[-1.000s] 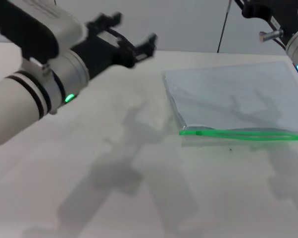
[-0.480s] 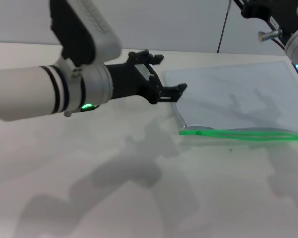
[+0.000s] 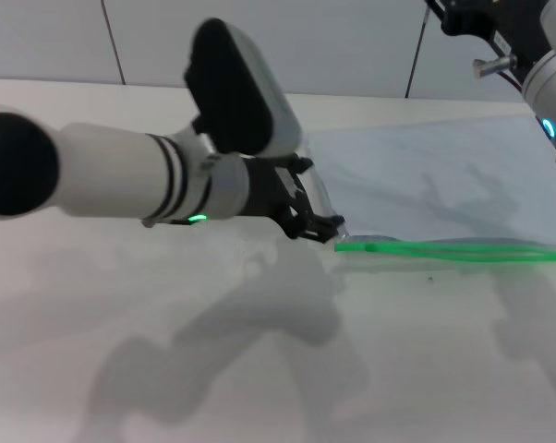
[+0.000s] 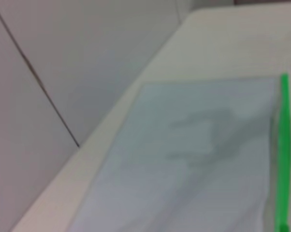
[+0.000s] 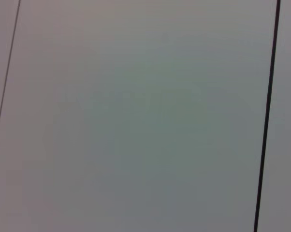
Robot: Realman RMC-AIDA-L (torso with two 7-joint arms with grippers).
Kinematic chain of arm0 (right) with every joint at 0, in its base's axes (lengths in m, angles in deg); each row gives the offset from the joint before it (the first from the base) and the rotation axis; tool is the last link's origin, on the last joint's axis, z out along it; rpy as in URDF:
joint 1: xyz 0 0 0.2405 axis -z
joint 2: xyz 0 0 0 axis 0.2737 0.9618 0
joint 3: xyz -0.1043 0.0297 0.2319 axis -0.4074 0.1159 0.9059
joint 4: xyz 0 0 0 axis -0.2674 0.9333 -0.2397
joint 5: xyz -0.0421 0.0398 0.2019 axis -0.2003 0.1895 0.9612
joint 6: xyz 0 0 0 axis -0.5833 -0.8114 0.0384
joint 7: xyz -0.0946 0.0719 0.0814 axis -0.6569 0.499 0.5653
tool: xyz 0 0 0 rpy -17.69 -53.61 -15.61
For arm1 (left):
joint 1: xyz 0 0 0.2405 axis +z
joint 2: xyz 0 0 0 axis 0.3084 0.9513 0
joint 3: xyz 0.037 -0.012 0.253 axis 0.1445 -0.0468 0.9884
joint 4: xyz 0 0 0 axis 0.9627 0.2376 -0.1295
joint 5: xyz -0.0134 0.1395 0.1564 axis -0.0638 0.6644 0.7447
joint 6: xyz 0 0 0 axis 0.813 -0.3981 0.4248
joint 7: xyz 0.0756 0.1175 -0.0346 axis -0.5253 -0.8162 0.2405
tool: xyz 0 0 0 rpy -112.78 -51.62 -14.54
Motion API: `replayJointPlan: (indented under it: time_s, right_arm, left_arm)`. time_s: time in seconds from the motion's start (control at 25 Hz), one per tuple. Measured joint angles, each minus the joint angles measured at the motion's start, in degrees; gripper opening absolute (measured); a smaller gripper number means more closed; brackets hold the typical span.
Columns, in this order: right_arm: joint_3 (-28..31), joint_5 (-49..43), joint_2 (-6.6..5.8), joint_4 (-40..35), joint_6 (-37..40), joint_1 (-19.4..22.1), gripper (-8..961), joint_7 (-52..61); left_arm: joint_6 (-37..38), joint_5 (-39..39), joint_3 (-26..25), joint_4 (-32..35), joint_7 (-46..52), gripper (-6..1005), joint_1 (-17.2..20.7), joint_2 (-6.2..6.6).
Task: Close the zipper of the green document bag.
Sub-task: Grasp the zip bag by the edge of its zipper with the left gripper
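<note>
My left gripper (image 3: 317, 214) sat low over the table (image 3: 259, 369), black fingers spread apart with nothing between them, tips just beside the near-left corner of the green document bag (image 3: 426, 189). Whether the tips touched the pouch edge, I couldn't tell from the head view. Behind the fingers: black wrist block, glossy white cylindrical forearm with thin black bands and a small lit green indicator. The bag lay flat on the matte white tabletop, right of centre — rectangular, thin translucent grey-blue plastic with soft creases and shadows across it. The zipper (image 3: 453, 248) ran along the bag's near edge as a narrow bright green strip, slightly wavy, its left end close to my left fingertips; a small green slider nub sat near that end. My left wrist view showed the same pale sheet (image 4: 184, 159) and the green strip (image 4: 282, 154) along one side. My right gripper was out of sight; only that arm's white and black housing (image 3: 537, 55) hung high at the far right, and its wrist camera faced a plain grey panelled wall (image 5: 136, 116).
</note>
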Motion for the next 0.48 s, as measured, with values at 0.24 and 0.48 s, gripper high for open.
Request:
replayJointPlan:
  time_s: [0.24, 0.48]
  right_arm:
    - [0.0, 0.0, 0.0, 1.4, 0.0, -0.7, 668, 1.1]
    - [0.0, 0.0, 0.0, 1.8, -0.2, -1.4, 668, 1.1]
  left_arm:
    - [-4.6, 4.3, -0.1, -2.7, 0.5, 887, -4.1, -1.71]
    - [-6.9, 11.8, 0.7, -2.7, 2.6, 887, -6.6, -2.89]
